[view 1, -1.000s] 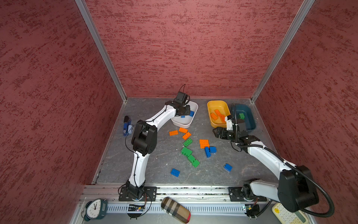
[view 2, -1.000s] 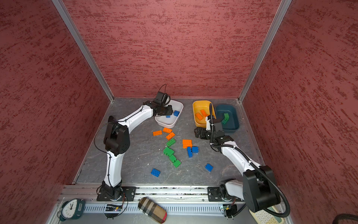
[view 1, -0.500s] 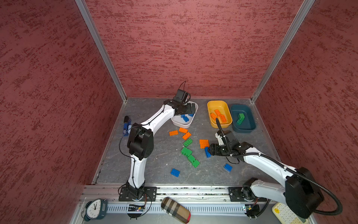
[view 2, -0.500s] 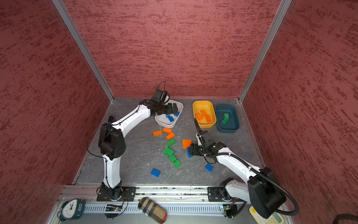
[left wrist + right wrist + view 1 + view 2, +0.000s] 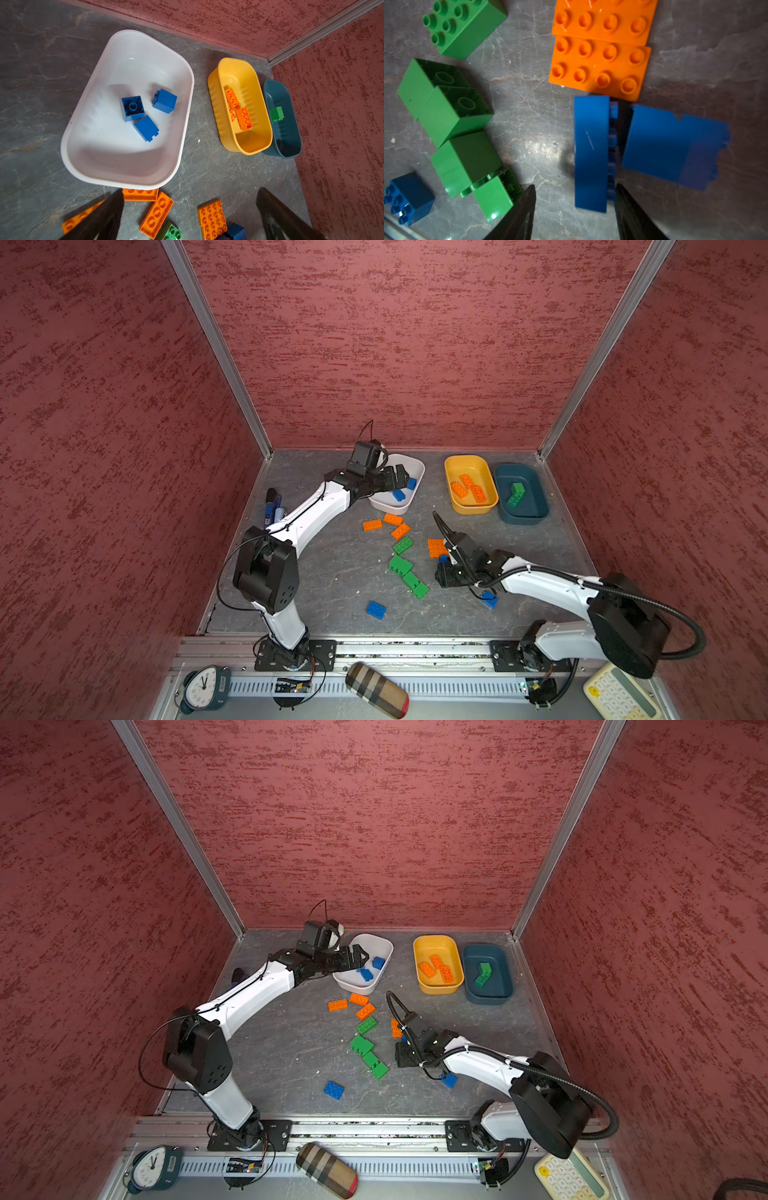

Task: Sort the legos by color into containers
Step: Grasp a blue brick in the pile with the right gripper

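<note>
My left gripper (image 5: 395, 479) hangs open over the white tub (image 5: 87, 87), nothing between its fingers (image 5: 104, 218). Three blue legos (image 5: 133, 108) lie inside that tub. The yellow tub (image 5: 451, 472) holds orange legos (image 5: 468, 487), and the teal tub (image 5: 536, 489) holds green ones (image 5: 516, 494). My right gripper (image 5: 575, 216) is low over the loose pile, jaws part open. An oblong blue lego (image 5: 590, 153) lies in line with the gap, a second blue one (image 5: 670, 143) beside it, and orange plates (image 5: 600, 60) just beyond. Neither finger grips it.
Loose on the floor are orange legos (image 5: 392, 525), green ones (image 5: 405, 568) and blue ones (image 5: 375, 609) (image 5: 489, 601). A blue-and-black gadget (image 5: 272, 506) lies by the left wall. A clock (image 5: 203, 686), plaid case (image 5: 377, 691) and calculator (image 5: 619, 695) sit along the front rail.
My left gripper opened over the white tub, and one more blue lego now lies in it. My right arm swung from the yellow tub down to the loose pile, its jaws narrowing.
</note>
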Robot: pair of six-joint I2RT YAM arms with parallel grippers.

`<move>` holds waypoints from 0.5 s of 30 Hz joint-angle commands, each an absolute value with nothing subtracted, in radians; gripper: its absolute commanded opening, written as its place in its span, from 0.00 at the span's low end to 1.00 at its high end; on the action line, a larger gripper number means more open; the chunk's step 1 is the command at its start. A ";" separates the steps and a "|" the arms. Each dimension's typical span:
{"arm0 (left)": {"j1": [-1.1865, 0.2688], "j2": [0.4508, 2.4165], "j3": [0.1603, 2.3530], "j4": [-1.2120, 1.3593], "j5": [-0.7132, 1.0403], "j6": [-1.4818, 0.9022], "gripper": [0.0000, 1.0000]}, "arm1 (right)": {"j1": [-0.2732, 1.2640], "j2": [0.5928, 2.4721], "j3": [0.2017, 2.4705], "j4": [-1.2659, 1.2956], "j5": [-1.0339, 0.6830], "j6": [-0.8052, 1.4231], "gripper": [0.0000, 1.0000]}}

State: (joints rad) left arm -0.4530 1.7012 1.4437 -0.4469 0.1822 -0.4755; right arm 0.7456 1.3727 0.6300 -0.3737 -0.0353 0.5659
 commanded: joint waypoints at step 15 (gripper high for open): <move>-0.408 1.610 1.344 -0.429 0.137 -0.540 0.99 | 0.795 1.512 0.725 -0.287 0.126 0.406 0.22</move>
